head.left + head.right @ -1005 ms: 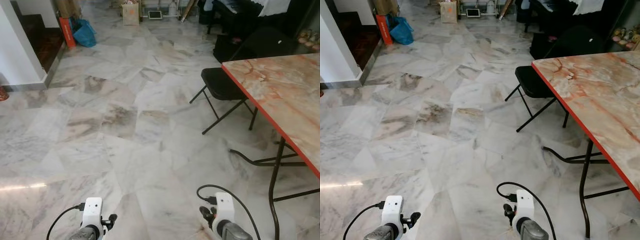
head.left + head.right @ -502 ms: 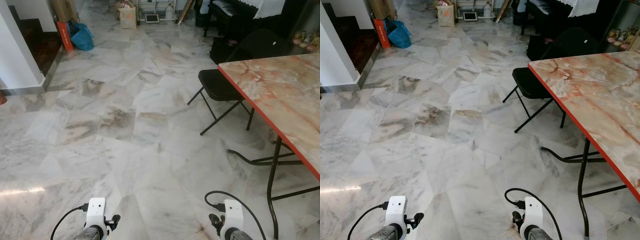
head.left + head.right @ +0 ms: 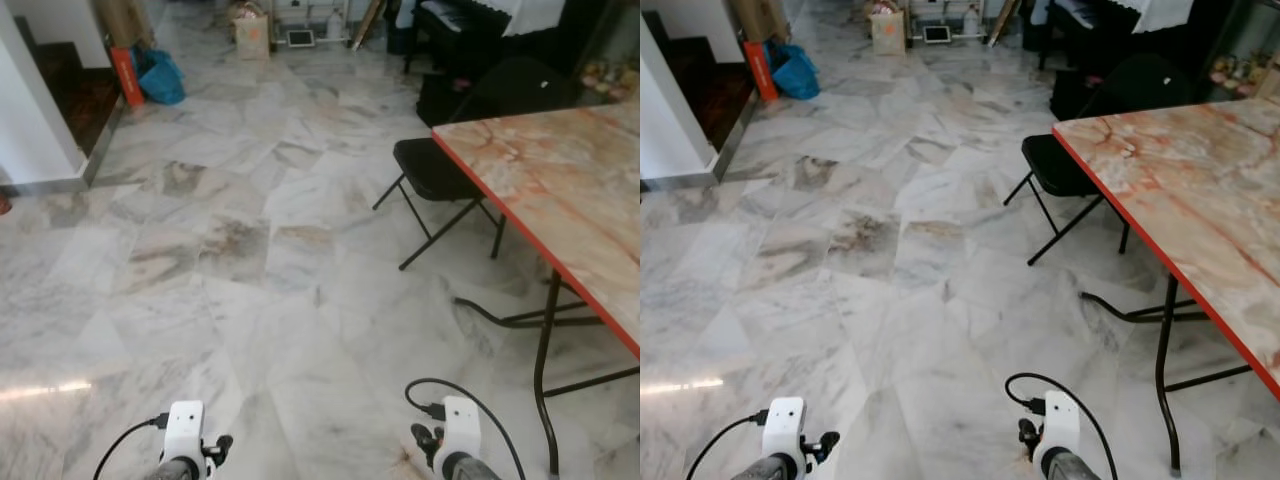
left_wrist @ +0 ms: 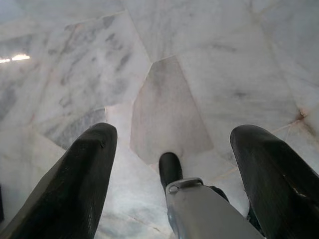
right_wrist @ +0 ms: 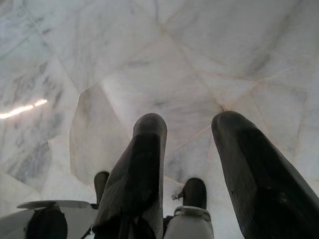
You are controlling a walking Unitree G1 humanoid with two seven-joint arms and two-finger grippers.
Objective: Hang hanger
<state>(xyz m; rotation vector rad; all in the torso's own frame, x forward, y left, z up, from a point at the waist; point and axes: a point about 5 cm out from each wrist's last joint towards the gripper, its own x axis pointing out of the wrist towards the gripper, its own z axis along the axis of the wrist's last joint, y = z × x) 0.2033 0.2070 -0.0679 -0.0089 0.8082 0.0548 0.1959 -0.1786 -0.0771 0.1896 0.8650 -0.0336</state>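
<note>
Grippers hanging idle over marble floor (image 3: 250,300), left gripper (image 4: 172,149) spread wide, right gripper (image 5: 189,144) parted, table (image 3: 560,190) at two o'clock, folding chair (image 3: 435,170) tucking beside it.

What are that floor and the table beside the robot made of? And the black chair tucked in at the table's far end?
The floor looks like polished marble: grey-veined white slabs with a glossy light reflection. The table has a marble-patterned pink top with a red edge, possibly laminate rather than stone, on thin dark legs that look like metal tube. The chair seems to have a black padded seat on a slim folding frame, likely metal.
</note>
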